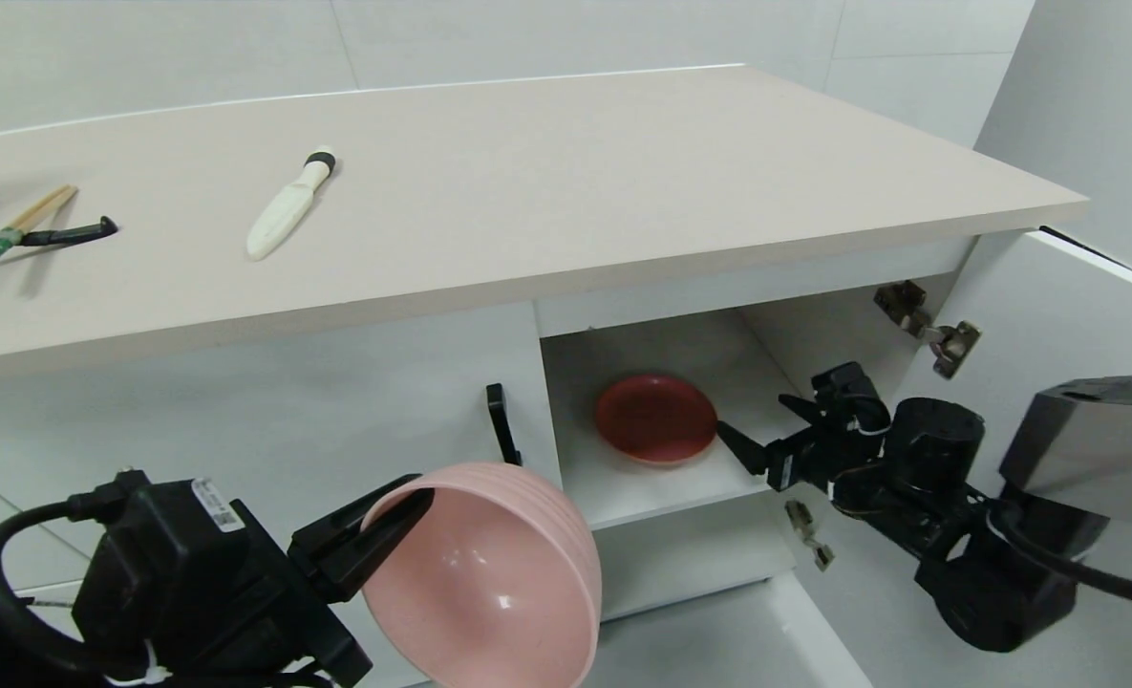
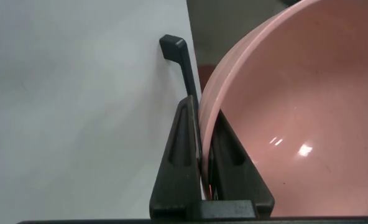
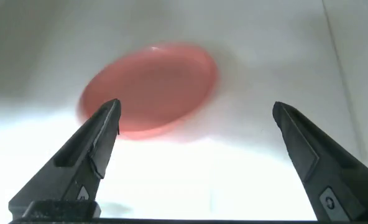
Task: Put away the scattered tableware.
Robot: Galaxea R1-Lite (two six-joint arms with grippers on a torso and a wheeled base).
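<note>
- My left gripper [image 1: 398, 511] is closed on the rim of a pink bowl [image 1: 499, 583]. One finger is inside the wall and one is outside.
- The bowl hangs beyond the fingertips, tipped on its side, with its hollow facing me.
- In the left wrist view the rim of the pink bowl [image 2: 296, 112] runs straight down between the two fingers [image 2: 184, 143], seated well past their tips.
- The bowl looks rigid, glossy and fairly light. I judge that a pinch on such a thin, smooth rim could let it swing or slip, so a deep rim grip like this one suits it best.
- My right gripper [image 1: 761, 425] sits at the open cabinet with its fingers spread wide and holding nothing.
- A red plate [image 1: 656, 419] lies flat on the cabinet shelf [image 1: 642, 487], just ahead of those fingertips.
- In the right wrist view the red plate [image 3: 150, 84] shows beyond the open fingers [image 3: 100, 143], closer to one than the other.
- The plate looks shallow and stiff. Its edge is the only place I could take hold.
- A sheathed knife [image 1: 290, 203] and chopsticks [image 1: 16, 229] lie on the countertop [image 1: 575, 172], well apart from both sets of fingers.
</note>
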